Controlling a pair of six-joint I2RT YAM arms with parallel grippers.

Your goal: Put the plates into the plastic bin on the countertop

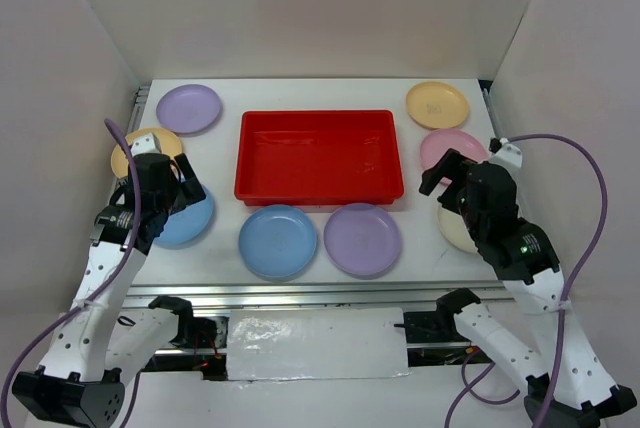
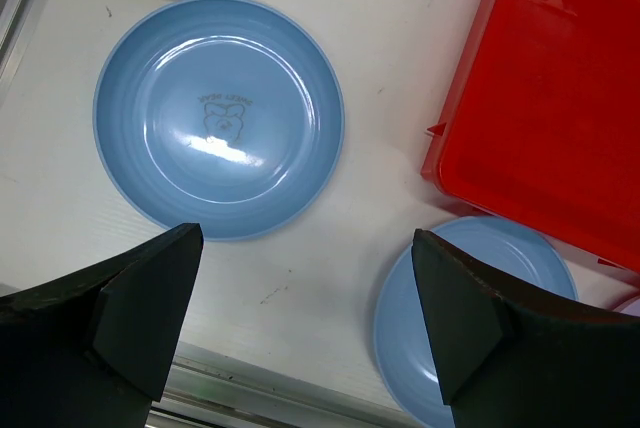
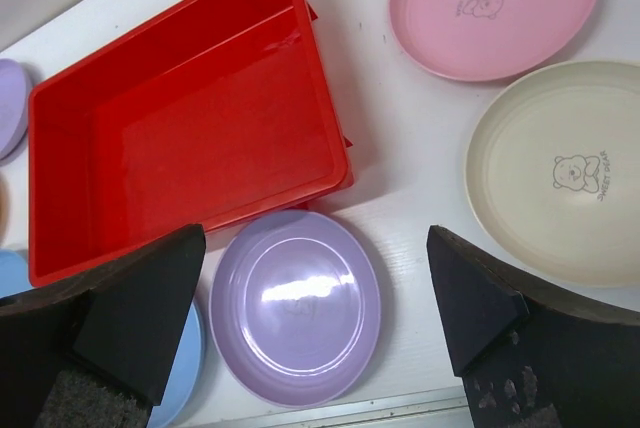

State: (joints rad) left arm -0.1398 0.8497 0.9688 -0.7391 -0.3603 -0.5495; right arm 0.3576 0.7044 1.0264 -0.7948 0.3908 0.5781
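Found the plastic bin (image 1: 318,118) at the middle of the surface (image 1: 420,263), red and holding nothing. Saw from above, all lying on the surface outside its rim:

- the far lilac plate (image 1: 188,108) at the far left
- the left orange-yellow plate (image 1: 165,140), half hidden under the left arm
- the left blue plate (image 1: 195,223), just nearer than that
- the near blue plate (image 1: 277,241) and near lilac plate (image 1: 362,239), side by side before the bin's near wall
- the far orange-yellow plate (image 1: 437,104) at the far right
- the pink plate (image 1: 470,143), next nearer
- the cream plate (image 1: 452,231), mostly covered by the right arm

Saw the left tool (image 2: 305,243) spread wide in its own camera, gripping nothing, over bare surface between the left blue plate and the near blue plate. Made out there a bear print at the left blue plate's centre, too small to tell from above. Caught only a sliver of the left orange-yellow plate at that view's top edge.

Saw the right tool (image 3: 316,233) likewise spread apart and gripping nothing, raised near the bin's right wall. Got the cream plate almost whole in that camera, plus bear prints on it and on the pink plate, unresolved from overhead.
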